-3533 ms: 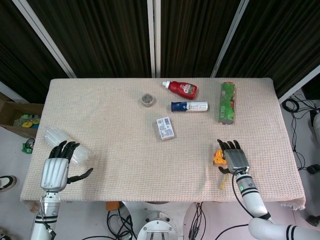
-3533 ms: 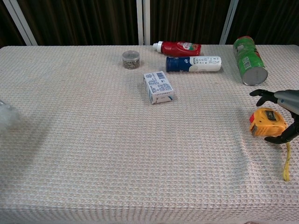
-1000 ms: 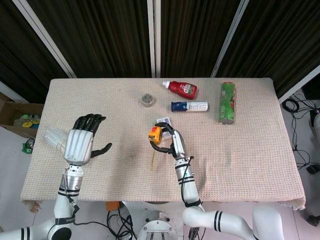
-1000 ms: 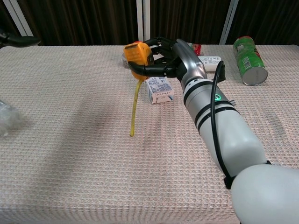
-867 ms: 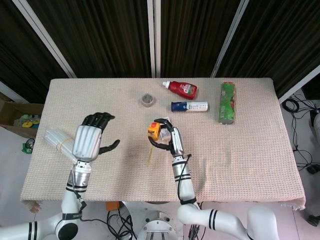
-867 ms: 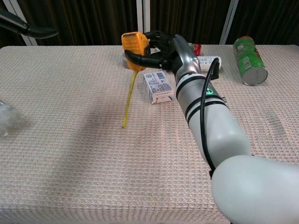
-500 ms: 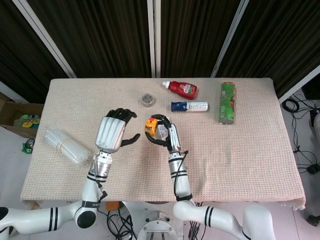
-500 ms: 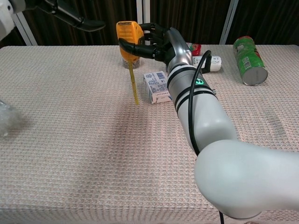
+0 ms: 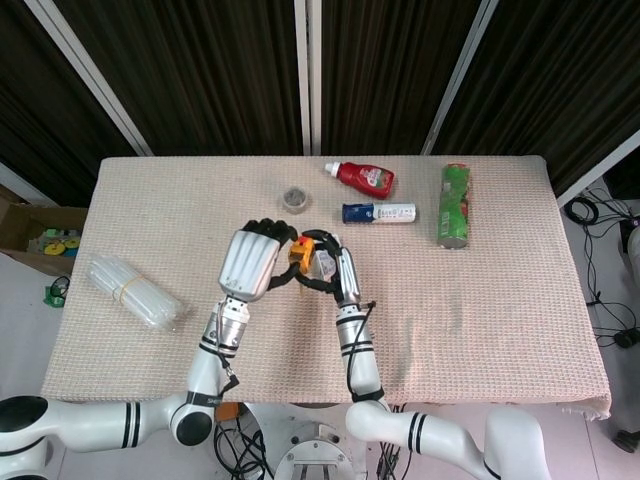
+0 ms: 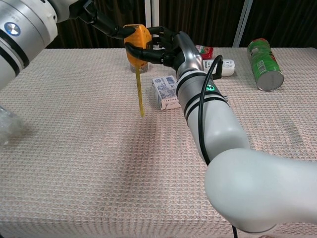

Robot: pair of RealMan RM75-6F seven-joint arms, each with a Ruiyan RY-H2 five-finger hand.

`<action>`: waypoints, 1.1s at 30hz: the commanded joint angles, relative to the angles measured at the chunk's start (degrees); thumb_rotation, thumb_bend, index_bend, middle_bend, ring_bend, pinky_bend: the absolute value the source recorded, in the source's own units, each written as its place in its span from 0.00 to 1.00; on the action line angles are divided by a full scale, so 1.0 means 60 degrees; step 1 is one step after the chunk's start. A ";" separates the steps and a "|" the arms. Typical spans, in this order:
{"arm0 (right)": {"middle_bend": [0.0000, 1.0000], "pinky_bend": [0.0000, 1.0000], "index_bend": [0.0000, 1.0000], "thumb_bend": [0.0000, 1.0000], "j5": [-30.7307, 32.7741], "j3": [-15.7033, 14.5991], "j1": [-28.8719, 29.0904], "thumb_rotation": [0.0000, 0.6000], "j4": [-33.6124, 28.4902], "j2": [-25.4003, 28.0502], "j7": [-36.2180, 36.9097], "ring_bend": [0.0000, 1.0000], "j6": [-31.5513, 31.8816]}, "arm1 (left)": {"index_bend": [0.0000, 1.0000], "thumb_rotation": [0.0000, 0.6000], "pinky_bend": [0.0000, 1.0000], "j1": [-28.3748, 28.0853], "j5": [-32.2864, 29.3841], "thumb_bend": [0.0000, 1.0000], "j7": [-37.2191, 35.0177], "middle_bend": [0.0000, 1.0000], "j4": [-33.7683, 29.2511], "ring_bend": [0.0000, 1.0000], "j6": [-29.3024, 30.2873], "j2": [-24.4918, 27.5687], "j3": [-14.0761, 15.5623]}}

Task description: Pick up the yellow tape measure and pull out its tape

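My right hand point(image 9: 332, 270) grips the yellow tape measure point(image 10: 137, 41) and holds it up above the middle of the table point(image 9: 480, 300). In the chest view the right hand point(image 10: 167, 47) wraps the case from the right. A short length of yellow tape point(image 10: 139, 92) hangs straight down from the case, its end close to the cloth. My left hand point(image 9: 255, 262) is right beside the case on its left, fingers half closed. In the chest view its dark fingertips point(image 10: 119, 30) reach the case's upper left edge. In the head view only an orange corner of the tape measure point(image 9: 298, 253) shows between the two hands.
A small white box point(image 10: 166, 93) lies just under the right wrist. Behind are a small jar point(image 9: 295, 199), a red sauce bottle point(image 9: 363, 177), a blue and white bottle point(image 9: 381, 213) and a green can point(image 9: 455, 204). A banded bundle of clear plastic lies at the left edge.
My left hand has moved right, up to the tape measure, and its fingertips now reach the case. The right hand holds the case nearly still; the hanging tape has barely moved.
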 commanded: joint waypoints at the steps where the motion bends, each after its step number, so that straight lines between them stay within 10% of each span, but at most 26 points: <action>1: 0.62 0.29 0.72 0.30 -0.0008 -0.0014 -0.0005 1.00 -0.0010 0.0013 0.0007 0.53 0.0005 | 0.46 0.85 0.49 -0.0046 -0.0064 0.26 0.0014 0.45 0.0025 0.41 0.0033 0.0012 0.0039; 33: 0.62 0.29 0.72 0.30 -0.0121 -0.0205 0.0077 1.00 0.0166 -0.0017 -0.0026 0.53 -0.0004 | 0.54 1.00 0.53 -0.0441 -0.0557 0.45 -0.0382 0.52 -0.0142 0.47 0.0328 0.0307 0.0318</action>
